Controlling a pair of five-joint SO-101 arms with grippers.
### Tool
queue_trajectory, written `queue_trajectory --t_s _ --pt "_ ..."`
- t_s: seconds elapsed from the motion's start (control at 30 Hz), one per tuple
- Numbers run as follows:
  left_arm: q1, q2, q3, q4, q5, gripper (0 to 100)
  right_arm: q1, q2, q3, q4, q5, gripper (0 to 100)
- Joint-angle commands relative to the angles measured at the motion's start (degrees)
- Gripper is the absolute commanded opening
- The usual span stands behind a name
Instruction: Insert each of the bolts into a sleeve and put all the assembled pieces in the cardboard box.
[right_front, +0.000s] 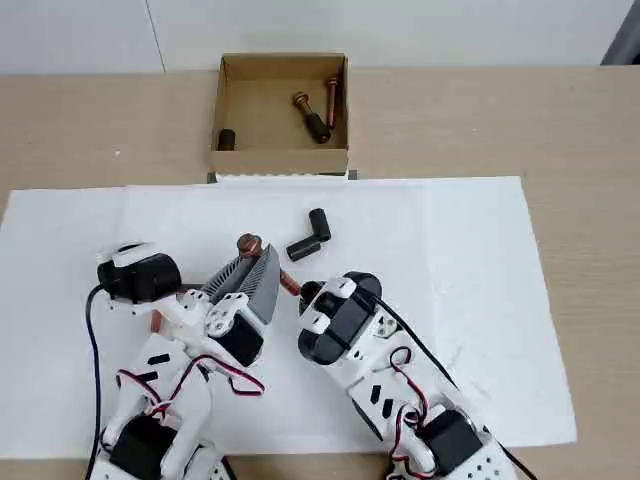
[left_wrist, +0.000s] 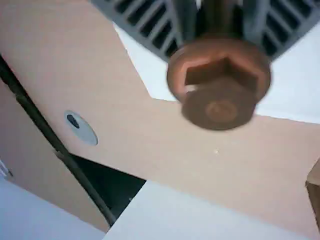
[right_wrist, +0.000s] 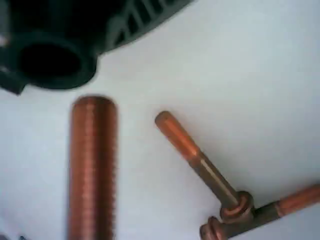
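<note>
My left gripper (right_front: 256, 262) is shut on a copper bolt (right_front: 249, 244), its hex head (left_wrist: 220, 85) sticking out past the grey jaws. The bolt's threaded shaft (right_wrist: 93, 165) points at the open end of a black sleeve (right_wrist: 50, 60), a short gap from it. That sleeve sits in my right gripper (right_front: 306, 293), which is shut on it. Two loose black sleeves (right_front: 320, 222) (right_front: 303, 248) lie on the white paper just beyond the grippers. The cardboard box (right_front: 283, 158) at the back holds one assembled bolt, one bare bolt and a black sleeve (right_front: 227, 139).
Two more copper bolts (right_wrist: 200, 160) (right_wrist: 270, 212) lie on the white paper (right_front: 470, 300) under my left arm, heads together. One of them (right_front: 155, 322) shows beside the left arm. The paper's right half has free room.
</note>
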Motion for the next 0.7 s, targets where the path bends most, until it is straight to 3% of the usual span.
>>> queue_trajectory --t_s 0.0,0.17,0.4,0.67 --pt "0.3 -0.7 -0.5 -1.8 1.7 0 -0.7 -0.4 -0.9 -2.0 1.9 0.2" --pt "1.5 -0.7 0.5 -2.2 2.4 0 -0.7 -0.4 -0.8 -2.9 2.1 0.2" --pt "2.4 -0.7 3.5 -8.7 2.3 0 -0.7 -0.4 -0.9 -2.9 2.2 0.2" --pt "5.2 -0.6 5.8 -8.0 2.0 0 -0.7 -0.4 -1.6 -2.9 2.2 0.2"
